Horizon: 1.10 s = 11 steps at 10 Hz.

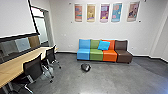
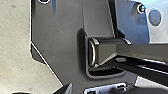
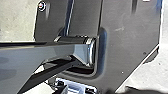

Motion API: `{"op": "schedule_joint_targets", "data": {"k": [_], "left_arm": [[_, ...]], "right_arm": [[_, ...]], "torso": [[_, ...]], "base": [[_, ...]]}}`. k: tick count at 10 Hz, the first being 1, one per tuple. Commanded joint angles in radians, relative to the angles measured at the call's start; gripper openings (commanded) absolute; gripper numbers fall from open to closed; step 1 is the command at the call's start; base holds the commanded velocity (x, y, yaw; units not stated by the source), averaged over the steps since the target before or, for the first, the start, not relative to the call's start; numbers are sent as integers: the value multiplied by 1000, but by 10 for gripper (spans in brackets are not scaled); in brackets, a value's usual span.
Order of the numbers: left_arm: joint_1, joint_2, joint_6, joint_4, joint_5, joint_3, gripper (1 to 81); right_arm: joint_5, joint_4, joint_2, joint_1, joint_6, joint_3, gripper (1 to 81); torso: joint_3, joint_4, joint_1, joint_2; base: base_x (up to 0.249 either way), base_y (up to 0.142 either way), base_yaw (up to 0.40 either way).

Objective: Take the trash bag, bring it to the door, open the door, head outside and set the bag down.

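Step in hand, my read: approach for pickup. Bag [image 1: 85, 67] is on the floor, out in front of the sofa [image 1: 96, 55], roughly off its blue and green seats, apart from it. Dark, rounded, small in the head view, so I judge it's still a drive away, out of arm's reach. Carry, door and put-down all remain.

Gripper state: can't tell for left or right, wide or narrow. No sign of the bag at either wrist.

Next move calls for: drive at the bag, square up, stop short so the base doesn't nudge it. Then bend the torso and get 1 or both grippers low, opened wide before contact. Want a good bunch of material, ideally the gathered top; can't make out a knot or handle from here. Expect it to be soft and sag when lifted, so a shallow pinch could slip or tear.

Watch the left side: 2 chairs [image 1: 33, 67] [image 1: 50, 55] at the desk [image 1: 22, 63], wheeled bases sticking out. Give them room. Opening [image 1: 43, 27] beyond the desk; can't tell if it's the exit.
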<state>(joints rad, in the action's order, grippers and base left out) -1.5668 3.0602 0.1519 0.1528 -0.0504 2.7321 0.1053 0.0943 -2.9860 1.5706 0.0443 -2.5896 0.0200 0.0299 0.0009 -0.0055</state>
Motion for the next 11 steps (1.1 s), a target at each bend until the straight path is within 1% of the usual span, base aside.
{"op": "schedule_joint_targets", "data": {"k": [1,4,6,11], "left_arm": [[37,-1,-2,-9,-63,-3,811],[30,-24,0,-10,-63,5,811],[29,-46,0,-6,-65,4,811],[29,-44,0,-7,-65,5,811]], "right_arm": [[73,10,-4,-31,-14,8,811],[73,10,14,-31,-14,2,811],[73,9,29,-43,-14,-30,811],[73,10,36,-45,-15,-56,811]], "torso": [[0,0,0,0],[0,0,0,0],[0,0,0,0],[0,0,0,0]], "base": [[204,0,0],[201,0,0],[201,0,0],[201,0,0]]}}
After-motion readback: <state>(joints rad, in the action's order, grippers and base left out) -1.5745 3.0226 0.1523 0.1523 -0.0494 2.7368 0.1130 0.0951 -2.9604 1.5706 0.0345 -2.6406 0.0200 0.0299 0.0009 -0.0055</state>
